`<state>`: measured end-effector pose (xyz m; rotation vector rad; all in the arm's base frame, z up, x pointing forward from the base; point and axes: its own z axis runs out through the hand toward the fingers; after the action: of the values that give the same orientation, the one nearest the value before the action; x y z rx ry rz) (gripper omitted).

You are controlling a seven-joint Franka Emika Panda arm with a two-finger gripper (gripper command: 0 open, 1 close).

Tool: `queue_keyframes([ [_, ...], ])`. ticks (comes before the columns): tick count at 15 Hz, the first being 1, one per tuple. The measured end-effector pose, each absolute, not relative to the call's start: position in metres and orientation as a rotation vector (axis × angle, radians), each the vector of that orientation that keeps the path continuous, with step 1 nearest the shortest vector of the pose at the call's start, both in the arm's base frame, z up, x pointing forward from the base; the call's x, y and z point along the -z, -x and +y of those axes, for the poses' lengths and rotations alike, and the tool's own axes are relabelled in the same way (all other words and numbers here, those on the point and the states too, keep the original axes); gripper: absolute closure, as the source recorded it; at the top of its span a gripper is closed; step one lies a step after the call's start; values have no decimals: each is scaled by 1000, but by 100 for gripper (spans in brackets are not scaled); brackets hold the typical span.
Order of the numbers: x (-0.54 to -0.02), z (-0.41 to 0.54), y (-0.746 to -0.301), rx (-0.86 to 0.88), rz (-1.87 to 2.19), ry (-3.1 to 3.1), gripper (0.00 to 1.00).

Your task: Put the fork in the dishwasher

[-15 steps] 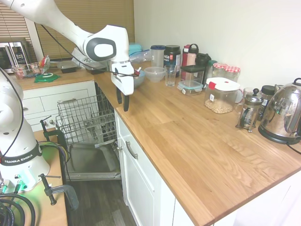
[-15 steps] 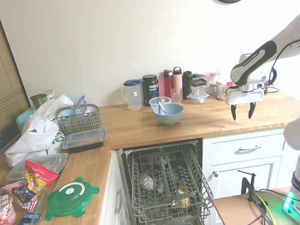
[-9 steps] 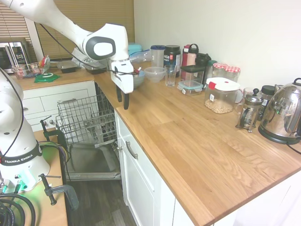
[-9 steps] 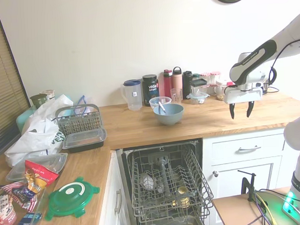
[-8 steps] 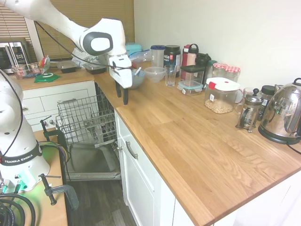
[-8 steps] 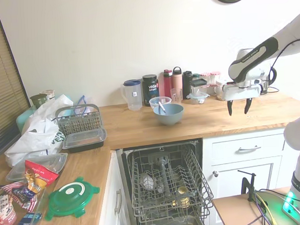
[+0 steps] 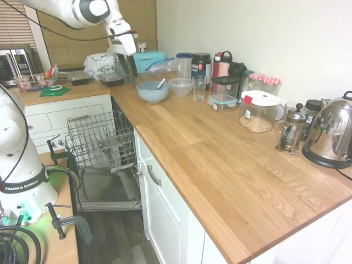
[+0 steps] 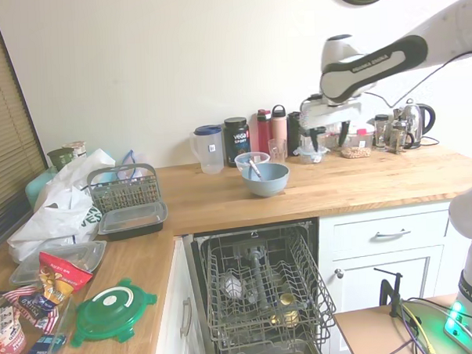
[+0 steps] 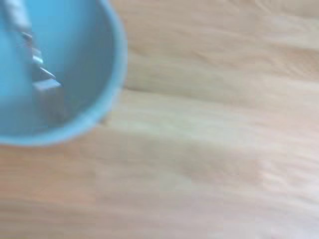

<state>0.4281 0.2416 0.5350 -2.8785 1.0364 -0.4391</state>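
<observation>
In the second exterior view, the dishwasher (image 8: 261, 297) stands open below the counter (image 8: 221, 201). The fork (image 8: 254, 169) leans in the blue bowl (image 8: 265, 179). The gripper (image 8: 329, 138), open and empty, has swung from far right toward the bowl and risen high above the counter.

White wall (image 8: 137, 64); wooden countertop (image 7: 220, 165); white cabinets (image 7: 165, 214); brown blinds (image 8: 4, 148).

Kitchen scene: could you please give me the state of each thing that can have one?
dishwasher: door down, rack pulled out.
fork: leaning in the blue bowl, handle up.
pincer: open, empty, above the counter.
white drawers: closed.
</observation>
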Motion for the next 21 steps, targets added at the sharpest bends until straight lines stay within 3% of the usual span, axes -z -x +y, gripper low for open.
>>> queue_keyframes([
  [7, -509, 394, -479, 469, 870, 2984, 0],
  [14, -436, 417, -587, 372, 877, 3003, 0],
  [15, -430, 419, -594, 363, 882, 3004, 100],
  [21, -416, 416, -620, 237, 840, 3005, 100],
])
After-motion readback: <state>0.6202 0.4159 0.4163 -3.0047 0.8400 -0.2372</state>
